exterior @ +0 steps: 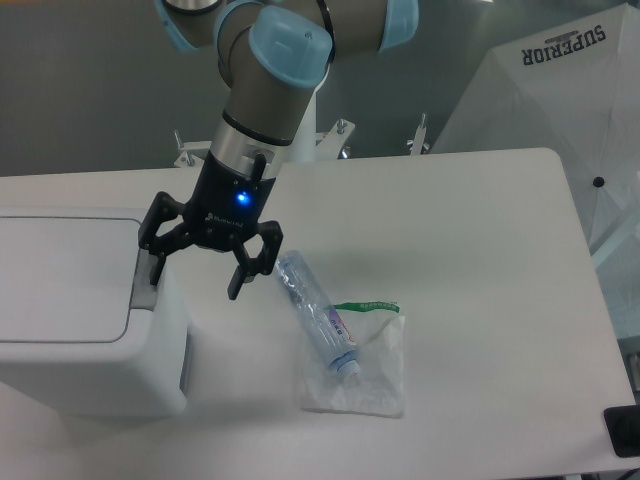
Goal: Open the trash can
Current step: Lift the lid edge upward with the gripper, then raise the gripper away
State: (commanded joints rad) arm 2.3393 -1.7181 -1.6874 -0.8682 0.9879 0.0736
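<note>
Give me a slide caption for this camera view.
Open gripper poised above the closed trash can push-tab, beside a bottle.

Grey cylindrical arm links with pale blue joint caps; silver wrist ring above. Black two-finger gripper (196, 272) with angular linkage fingers, white lettering and a small glowing blue light on its body.
</note>
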